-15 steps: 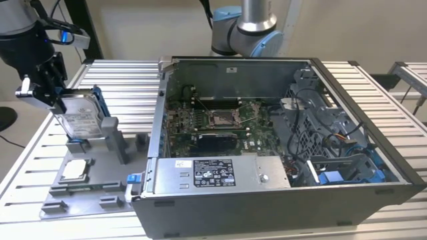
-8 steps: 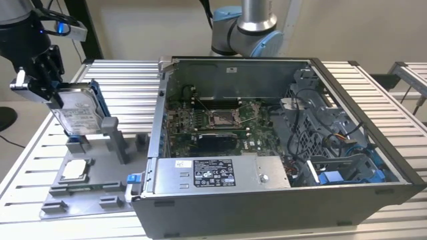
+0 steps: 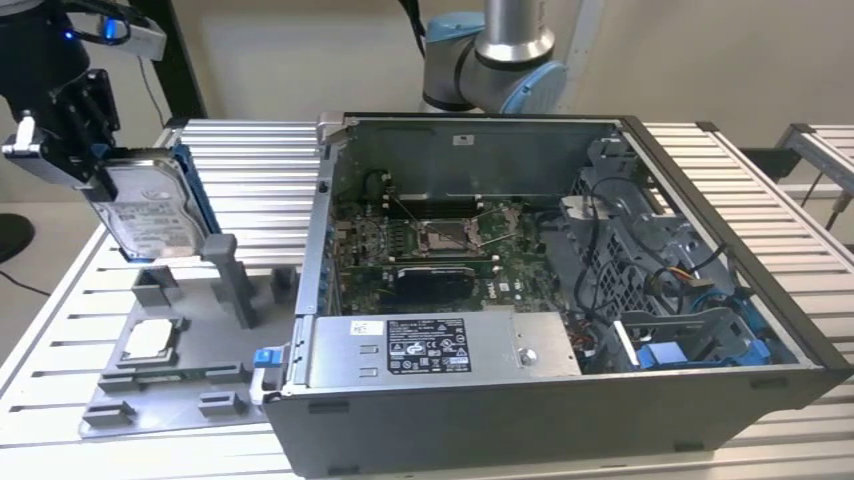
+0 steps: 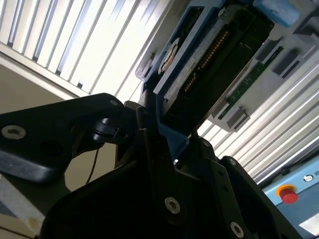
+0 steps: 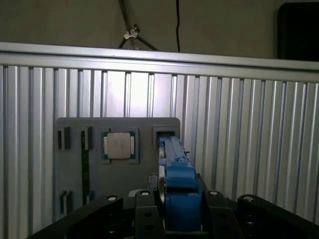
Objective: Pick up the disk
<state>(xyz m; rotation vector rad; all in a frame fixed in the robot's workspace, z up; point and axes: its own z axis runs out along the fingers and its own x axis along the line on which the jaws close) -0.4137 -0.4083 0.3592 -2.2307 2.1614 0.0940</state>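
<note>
The disk (image 3: 147, 212) is a silver hard drive with a white label and blue side rails. It stands on edge, slightly tilted, at the exterior view's left, and my gripper (image 3: 104, 165) is shut on its upper end. Its lower end is close above the posts of the grey fixture plate (image 3: 200, 345). In the first wrist view the disk's blue rail (image 5: 177, 186) runs between my black fingers (image 5: 144, 211), over the plate's slot. In the second wrist view the disk's connector edge (image 4: 209, 64) sticks out of my gripper (image 4: 169, 142).
A small square silver chip (image 3: 150, 340) lies in a pocket of the fixture plate. An open computer case (image 3: 721, 400) with a labelled grey power supply (image 3: 441, 345) stands to the exterior view's right of the plate. Everything rests on a slatted aluminium table (image 3: 254, 170). The arm's base (image 3: 497, 55) is behind the case.
</note>
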